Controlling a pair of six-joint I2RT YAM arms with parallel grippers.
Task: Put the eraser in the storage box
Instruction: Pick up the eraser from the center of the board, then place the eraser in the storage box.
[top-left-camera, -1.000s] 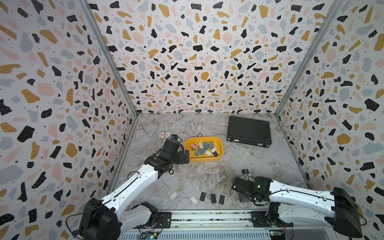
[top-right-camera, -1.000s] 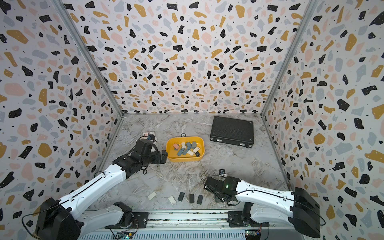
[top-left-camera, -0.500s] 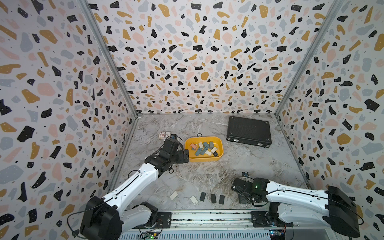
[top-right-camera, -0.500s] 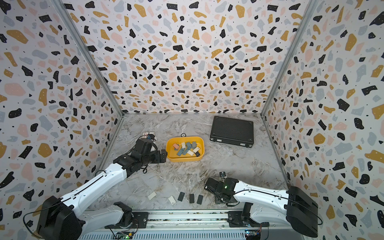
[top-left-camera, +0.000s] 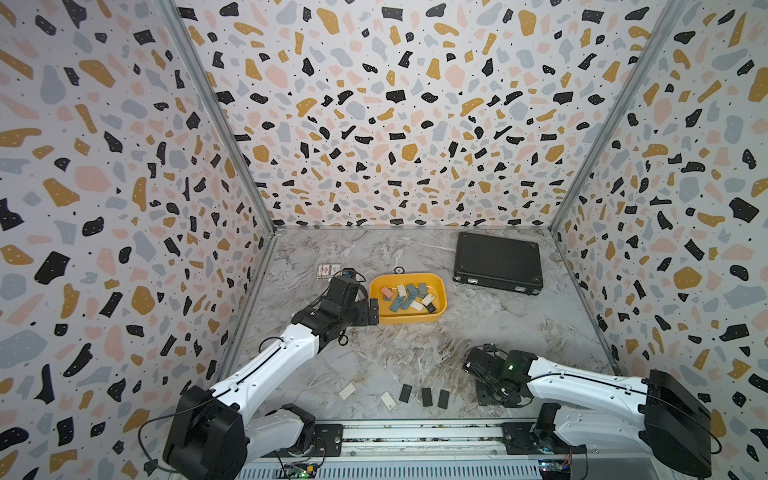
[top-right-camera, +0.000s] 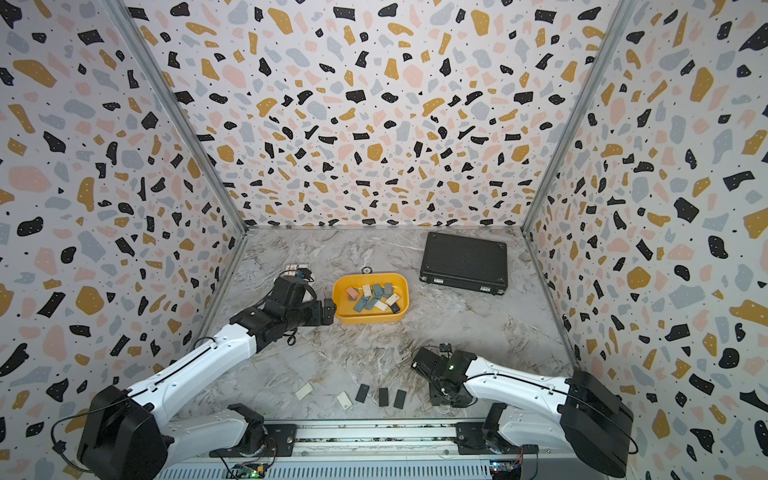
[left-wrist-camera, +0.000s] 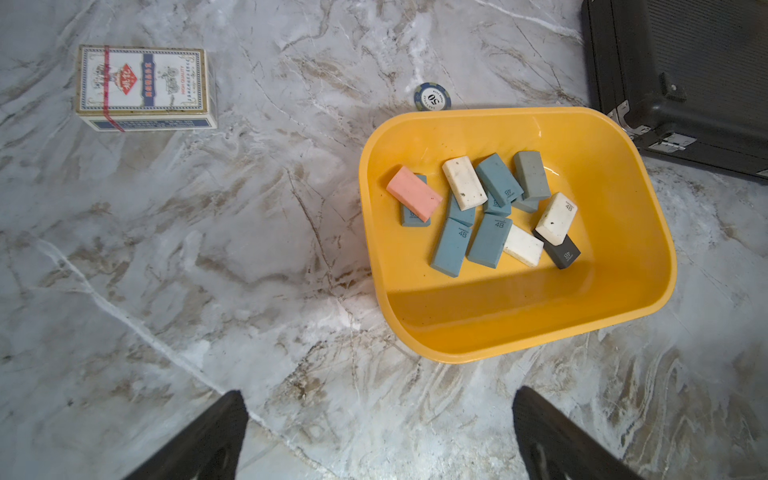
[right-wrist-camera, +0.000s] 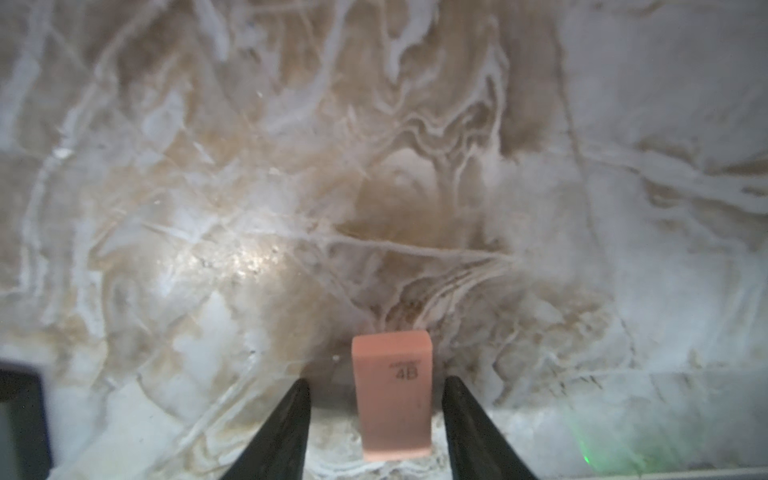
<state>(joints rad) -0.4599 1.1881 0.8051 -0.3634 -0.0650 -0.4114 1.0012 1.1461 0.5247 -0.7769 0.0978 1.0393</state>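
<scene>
One pink eraser, stamped 4B, flat on marble table near the front edge, well apart from storage box. Flanked by right gripper: one finger either side, a gap on each flank, no clamp yet. Outstanding: grasp, lift, carry, drop into the box.

Roughly a dozen stored erasers lying in the storage box, mixed blue, white, grey, pink and black. Five loose erasers in a row near the front edge, two white, three dark, none yet collected.

Left gripper spread wide, empty, just beside the storage box.

Hidden in both top views: pink eraser and right fingertips, under the wrist. Cut off at the edge of the right wrist view: dark slab, identity unclear. Exact count of stored erasers uncertain, several overlapped.
</scene>
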